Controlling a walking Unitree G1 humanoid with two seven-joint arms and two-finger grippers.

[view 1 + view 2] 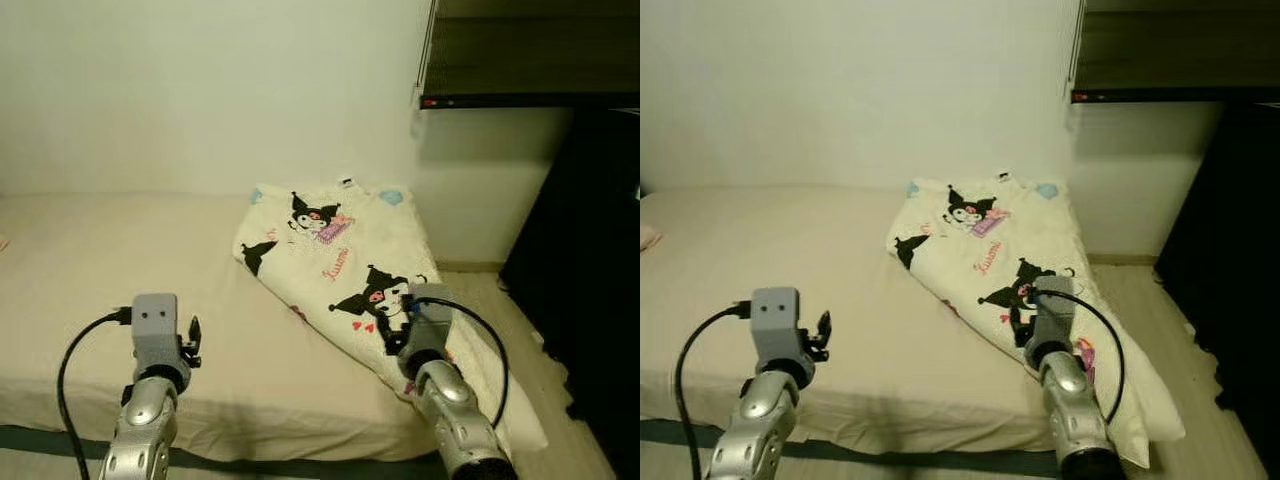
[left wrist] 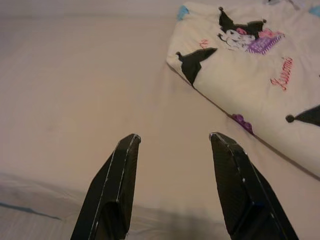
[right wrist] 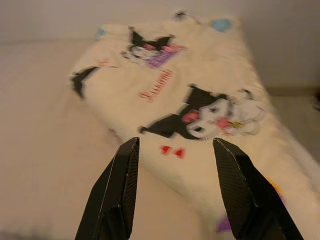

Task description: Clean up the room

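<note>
Cream cartoon-print blanket (image 1: 340, 265) on beige bed (image 1: 120, 260), far right corner, draped over the edge.
Left end effector (image 2: 172, 137) spread wide above bare mattress; right end effector (image 3: 175, 142) spread wide, empty, above the blanket.

Dim, warm, even indoor lighting in both eye views; no glare, source not discernible. Soft shadow under the dark shelf (image 1: 530, 60) on the wall (image 1: 200, 90); area at far right nearly black, no detail. Left wrist view fairly sharp; right wrist view soft, print on the blanket (image 3: 200, 115) blurred, fingers (image 3: 112, 195) crisper.
</note>
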